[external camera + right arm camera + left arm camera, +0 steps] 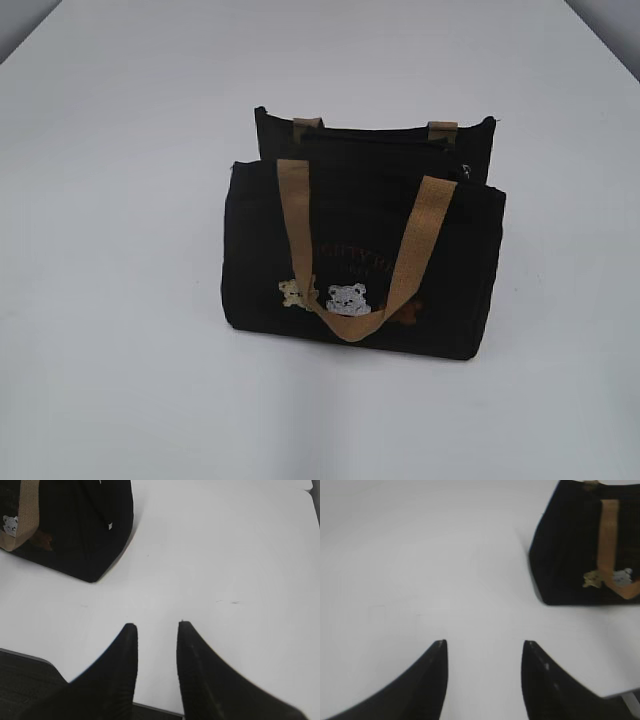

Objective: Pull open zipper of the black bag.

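The black bag stands upright in the middle of the white table, its front tan strap hanging down over embroidered bears. Along its top runs the dark zipper, with a small silvery piece showing at the right end. Neither gripper shows in the exterior view. In the left wrist view my left gripper is open over bare table, with the bag far to the upper right. My right gripper is open too, empty, with the bag at the upper left.
The white table's near edge runs just under my right gripper, and a corner of the edge shows by my left gripper. Grey floor lies beyond the far table corners.
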`<control>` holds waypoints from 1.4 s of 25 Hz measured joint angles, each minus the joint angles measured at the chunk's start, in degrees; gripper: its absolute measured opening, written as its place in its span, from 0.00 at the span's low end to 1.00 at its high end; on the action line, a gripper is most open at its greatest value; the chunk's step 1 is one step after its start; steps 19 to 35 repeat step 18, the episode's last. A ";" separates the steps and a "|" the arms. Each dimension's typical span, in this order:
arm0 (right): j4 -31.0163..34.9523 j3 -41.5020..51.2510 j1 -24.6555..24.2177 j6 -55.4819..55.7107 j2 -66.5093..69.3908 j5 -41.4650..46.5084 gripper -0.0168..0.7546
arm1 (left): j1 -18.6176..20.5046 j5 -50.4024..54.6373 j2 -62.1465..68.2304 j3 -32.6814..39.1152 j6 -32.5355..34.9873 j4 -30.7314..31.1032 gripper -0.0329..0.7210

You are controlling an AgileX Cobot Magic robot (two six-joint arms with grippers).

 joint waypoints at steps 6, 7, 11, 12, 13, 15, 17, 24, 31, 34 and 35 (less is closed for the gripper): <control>0.56 0.07 -4.82 0.05 0.00 0.00 0.31 | 10.17 0.00 0.00 0.00 0.00 0.13 0.52; 0.68 0.07 -5.25 0.05 0.00 0.00 0.31 | 10.29 0.00 0.00 0.00 0.00 0.21 0.52; 0.87 0.07 -5.40 0.05 0.00 0.00 0.31 | 10.35 0.00 0.00 0.00 0.00 0.27 0.52; 0.86 0.07 -5.40 0.05 0.00 0.00 0.31 | 10.35 0.00 0.00 0.00 0.00 0.27 0.52; 0.91 0.07 -5.40 0.05 0.00 0.00 0.31 | 10.35 0.00 0.00 0.00 0.00 0.33 0.52; 0.91 0.07 -5.40 0.05 0.00 0.00 0.31 | 10.35 0.00 0.00 0.00 0.00 0.33 0.52; 0.91 0.07 -5.40 0.05 0.00 0.00 0.31 | 10.35 0.00 0.00 0.00 0.00 0.33 0.52; 0.97 0.07 -5.40 0.05 0.00 0.00 0.31 | 10.35 0.00 0.00 0.00 0.00 0.33 0.52; 0.97 0.07 -5.40 0.05 0.00 0.00 0.31 | 10.35 0.00 0.00 0.00 0.00 0.33 0.52; 0.97 0.07 -5.40 0.05 0.00 0.00 0.31 | 10.35 0.00 0.00 0.00 0.00 0.33 0.52; 0.97 0.07 -5.40 0.05 0.00 0.00 0.31 | 10.35 0.00 0.00 0.00 0.00 0.33 0.52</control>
